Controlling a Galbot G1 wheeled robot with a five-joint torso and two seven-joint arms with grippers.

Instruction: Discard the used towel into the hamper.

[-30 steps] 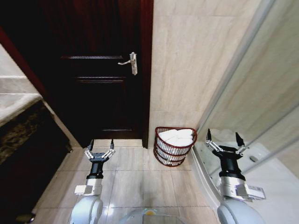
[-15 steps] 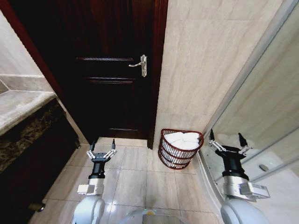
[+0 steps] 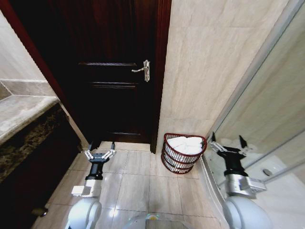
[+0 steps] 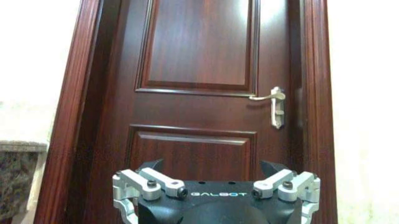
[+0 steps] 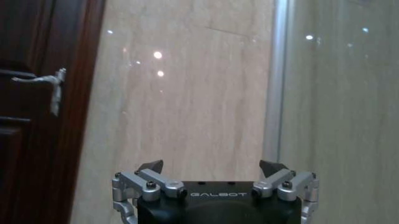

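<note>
The hamper [image 3: 177,161], a small round reddish-brown slatted basket, stands on the floor against the wall just right of the door frame. White towel cloth [image 3: 186,144] lies bunched inside it, up to the rim. My left gripper [image 3: 101,147] hangs open and empty over the floor tiles, left of the hamper and facing the door; the left wrist view shows this gripper [image 4: 212,165] with its jaws spread. My right gripper [image 3: 227,140] is open and empty to the right of the hamper, by the glass. In the right wrist view this gripper [image 5: 212,165] points at the beige wall.
A dark wooden door [image 3: 114,71] with a silver lever handle [image 3: 143,69] is closed straight ahead. A stone-topped counter [image 3: 19,112] runs along the left. A glass shower screen [image 3: 267,119] with a curved base bounds the right. Beige floor tiles [image 3: 143,186] lie between.
The whole picture has shifted right, so the camera has turned left. Both grippers stay open and empty in the same raised pose.
</note>
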